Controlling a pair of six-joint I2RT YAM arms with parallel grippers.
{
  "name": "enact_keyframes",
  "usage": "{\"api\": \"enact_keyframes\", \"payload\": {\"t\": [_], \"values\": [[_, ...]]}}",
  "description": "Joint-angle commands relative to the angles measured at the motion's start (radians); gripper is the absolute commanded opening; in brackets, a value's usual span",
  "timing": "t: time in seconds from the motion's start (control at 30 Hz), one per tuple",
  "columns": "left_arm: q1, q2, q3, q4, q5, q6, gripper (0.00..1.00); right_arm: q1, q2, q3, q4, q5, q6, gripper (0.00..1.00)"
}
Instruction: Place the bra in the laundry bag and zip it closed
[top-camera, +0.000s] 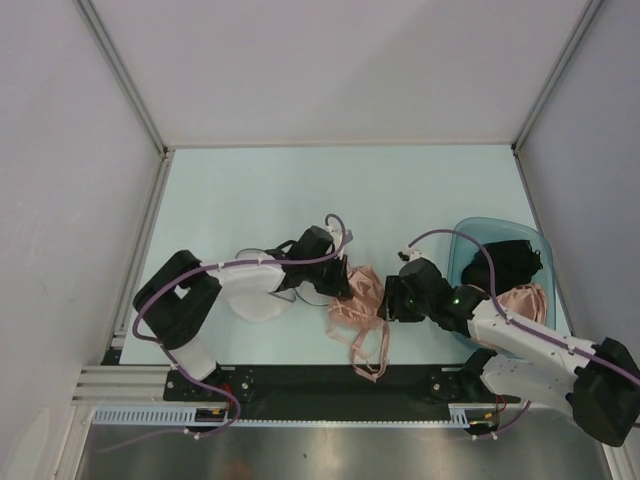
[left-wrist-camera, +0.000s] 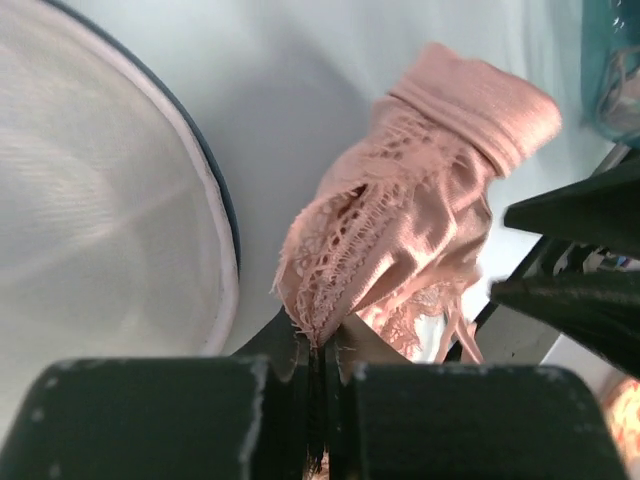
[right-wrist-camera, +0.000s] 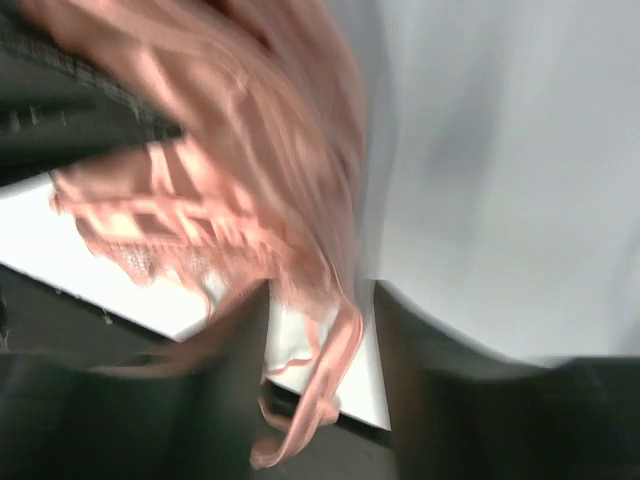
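The salmon-pink bra lies bunched on the table between my two grippers, and its thin straps trail over the black front rail. My left gripper is shut on the bra's lace edge; in the left wrist view the jaws pinch the fabric. The white mesh laundry bag lies just left of it under the left arm, and its dark zip rim shows in the left wrist view. My right gripper is open at the bra's right side. In the blurred right wrist view the bra and a strap hang between the fingers.
A translucent teal basin stands at the right and holds a black garment and another pink piece. The black front rail runs along the table's near edge. White walls enclose the table.
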Motion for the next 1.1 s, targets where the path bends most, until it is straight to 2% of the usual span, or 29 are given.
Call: {"api": "enact_keyframes", "payload": {"t": [0.0,0.07,0.13,0.27,0.33,0.5,0.53,0.63,0.8,1.07], "values": [[0.006,-0.151,0.096,-0.159,-0.118,0.062,0.0,-0.007,-0.146,0.112,-0.182,-0.001,-0.105,0.63],[0.008,-0.205,0.137,-0.221,-0.143,0.088,0.0,-0.006,-0.212,0.141,-0.208,-0.063,-0.153,0.81],[0.008,-0.271,0.179,-0.31,-0.149,0.103,0.0,-0.007,-0.299,0.153,-0.219,-0.106,-0.192,0.89],[0.006,-0.366,0.239,-0.442,-0.151,0.129,0.0,-0.009,-0.384,0.155,-0.168,-0.223,-0.189,0.96],[0.008,-0.422,0.274,-0.474,-0.145,0.149,0.0,-0.009,-0.395,0.156,-0.128,-0.284,-0.116,0.98],[0.008,-0.486,0.366,-0.582,-0.148,0.197,0.0,0.022,-0.409,0.14,0.066,-0.408,0.091,1.0],[0.008,-0.495,0.39,-0.591,-0.143,0.2,0.0,0.027,-0.406,0.13,0.1,-0.421,0.186,1.0],[0.008,-0.512,0.426,-0.606,-0.108,0.209,0.0,0.066,-0.38,0.123,0.169,-0.381,0.301,1.0],[0.008,-0.522,0.434,-0.608,-0.045,0.215,0.0,0.119,-0.328,0.109,0.306,-0.329,0.398,1.0],[0.008,-0.564,0.415,-0.591,0.074,0.207,0.0,0.102,-0.279,0.124,0.274,-0.244,0.419,1.0]]}}
